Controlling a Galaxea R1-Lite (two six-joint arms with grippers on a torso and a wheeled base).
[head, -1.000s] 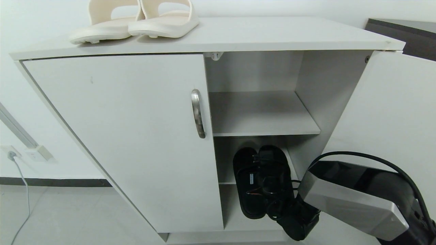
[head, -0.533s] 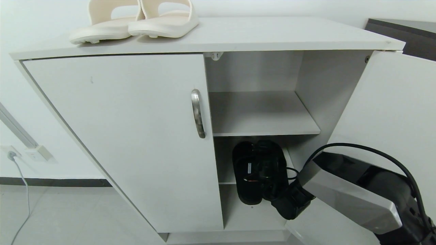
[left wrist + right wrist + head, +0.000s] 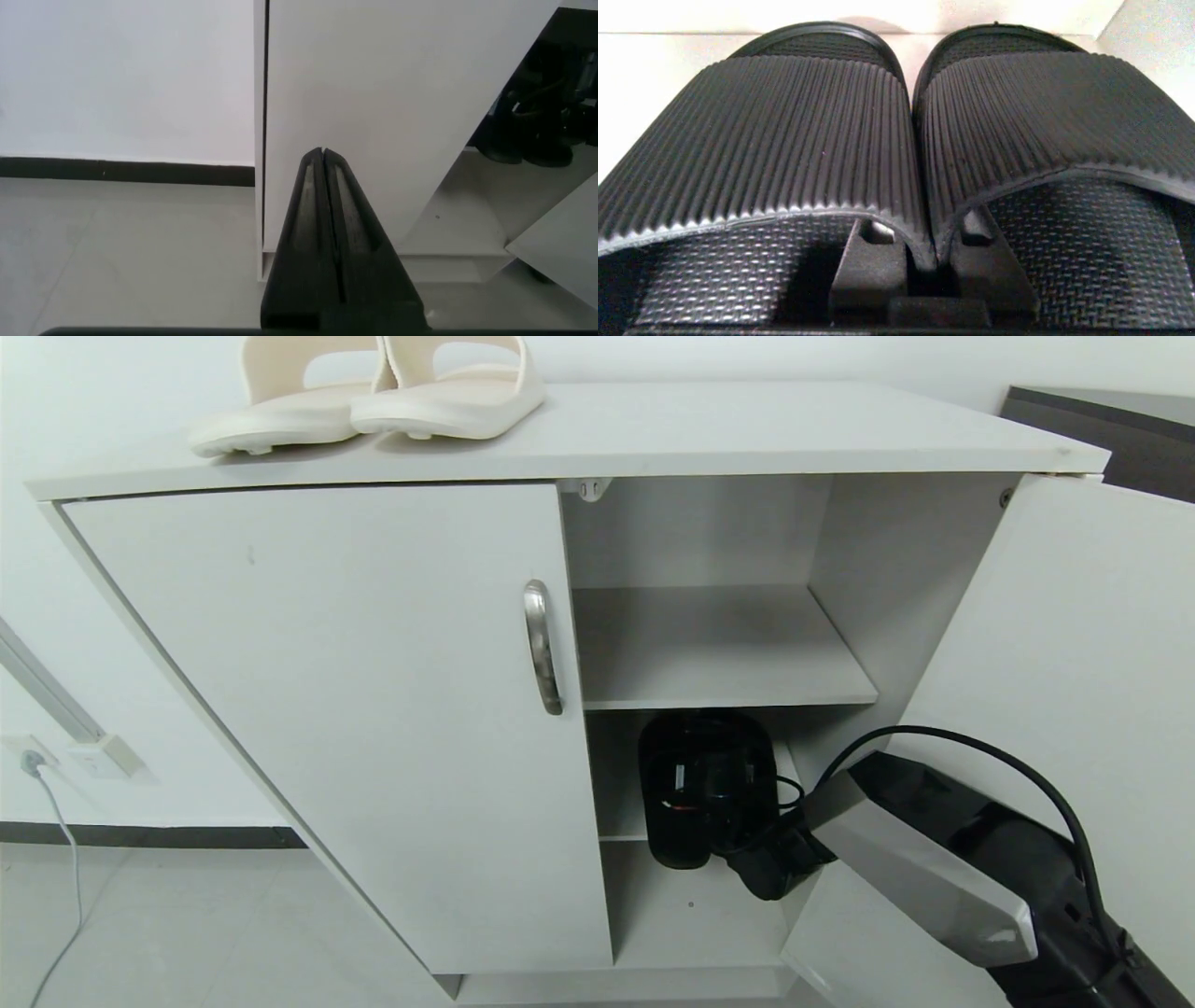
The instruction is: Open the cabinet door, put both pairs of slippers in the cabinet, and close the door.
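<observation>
A white cabinet (image 3: 747,429) stands with its left door (image 3: 327,709) closed and its right door (image 3: 1074,635) swung open. A pair of cream slippers (image 3: 373,401) lies on its top at the left. My right gripper (image 3: 761,868) is shut on a pair of black slippers (image 3: 705,784), whose toes sit inside the opening under the upper shelf (image 3: 719,653). In the right wrist view the fingers (image 3: 873,271) pinch the inner edges of the ribbed black slippers (image 3: 785,140) together. My left gripper (image 3: 322,163) is shut, empty and low in front of the cabinet.
A metal handle (image 3: 541,649) sits on the closed left door. A wall socket with a cable (image 3: 33,761) is at the lower left above the grey floor. A dark piece of furniture (image 3: 1120,429) stands behind the cabinet on the right.
My right arm has pushed the black slippers further into the cabinet, under the upper shelf. The cream slippers and the doors have not moved.
</observation>
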